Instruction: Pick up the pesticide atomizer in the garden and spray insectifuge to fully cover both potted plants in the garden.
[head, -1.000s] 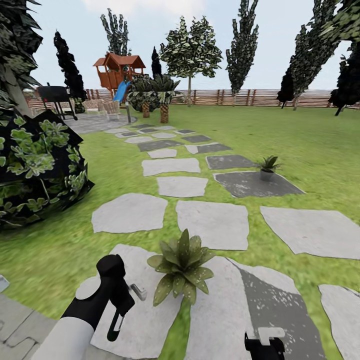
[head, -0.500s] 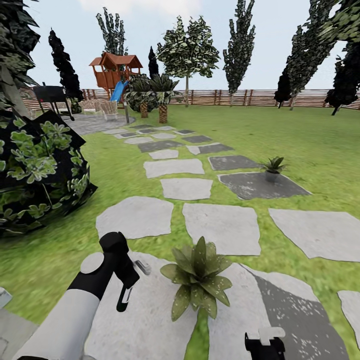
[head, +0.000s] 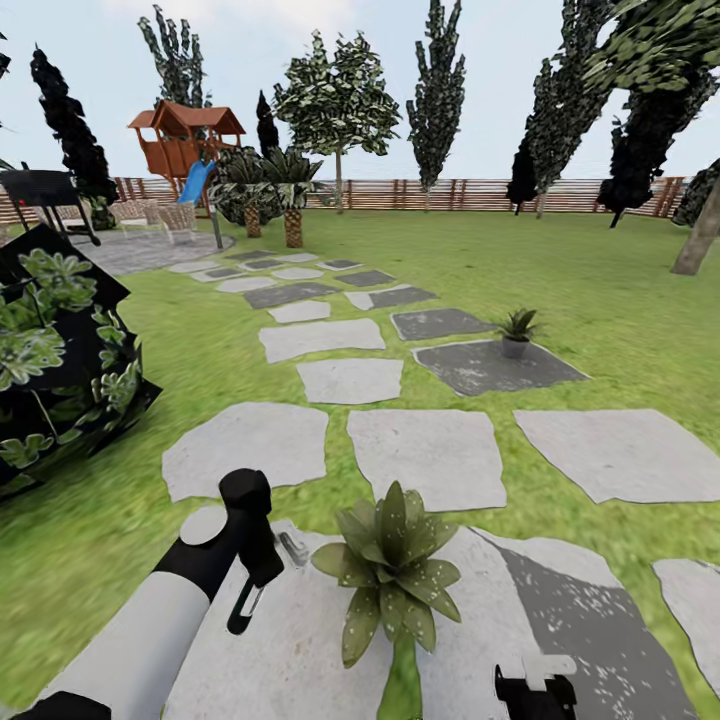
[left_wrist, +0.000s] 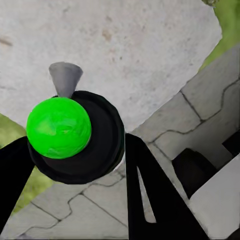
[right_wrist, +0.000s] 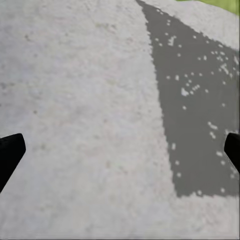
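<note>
Lower left of the head view, left claw clamps the pesticide atomizer, bottle hanging down, nozzle probably facing right at the near potted plant. Bottom right, right claw spread, empty.

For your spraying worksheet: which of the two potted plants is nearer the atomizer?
The large-looking potted plant beside the atomizer in the left gripper; the other plant stands farther along.

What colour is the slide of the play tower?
Blue slide; it shows best in the head view.
</note>
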